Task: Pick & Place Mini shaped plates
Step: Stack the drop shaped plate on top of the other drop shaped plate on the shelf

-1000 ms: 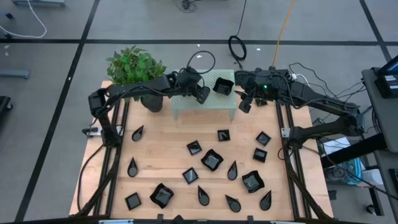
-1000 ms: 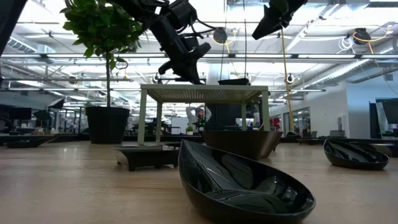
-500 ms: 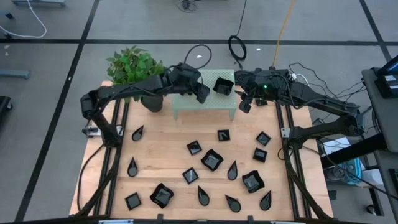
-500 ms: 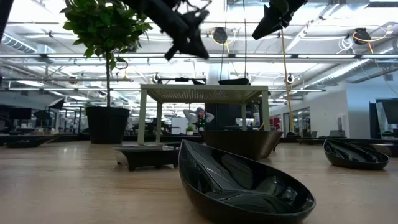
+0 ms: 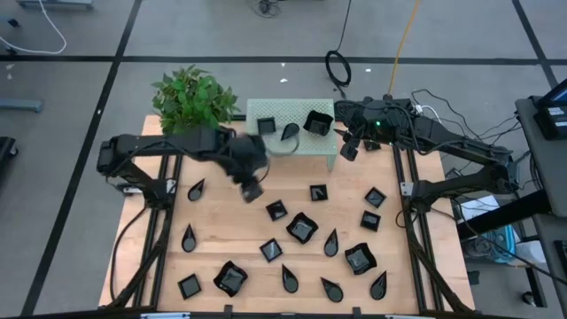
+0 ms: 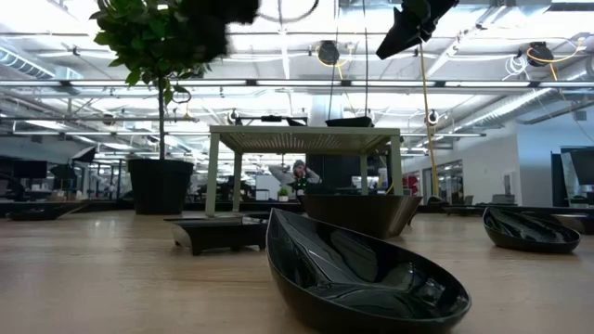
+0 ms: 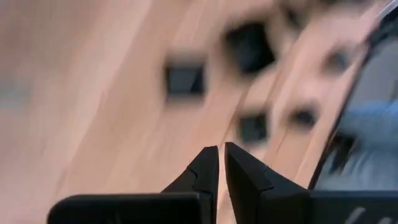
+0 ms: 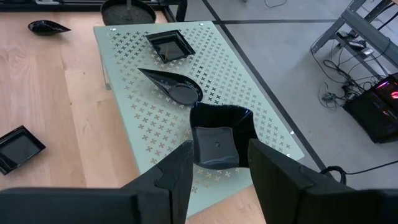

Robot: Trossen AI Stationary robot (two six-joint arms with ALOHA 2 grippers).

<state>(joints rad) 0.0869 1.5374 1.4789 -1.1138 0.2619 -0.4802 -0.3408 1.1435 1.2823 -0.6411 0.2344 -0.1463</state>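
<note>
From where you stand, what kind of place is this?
Probably a robotics lab in an open-plan office. Two dark arms are mounted at a wooden table strewn with mini shaped plates, cables trail across the floor, and desks sit under exposed ceiling pipes behind.

**Plates by shape and place.** Wooden table (image 5: 221, 221): seven flat square plates (image 5: 318, 191), six teardrop plates (image 5: 189, 237) and three larger wavy-edged plates (image 5: 302, 228). Pale perforated stand (image 5: 266, 111): one further plate of each shape, three in all. Totals: eight flat squares, seven teardrops and four wavy-edged, making nineteen plates. One potted plant (image 5: 190, 96).
</note>
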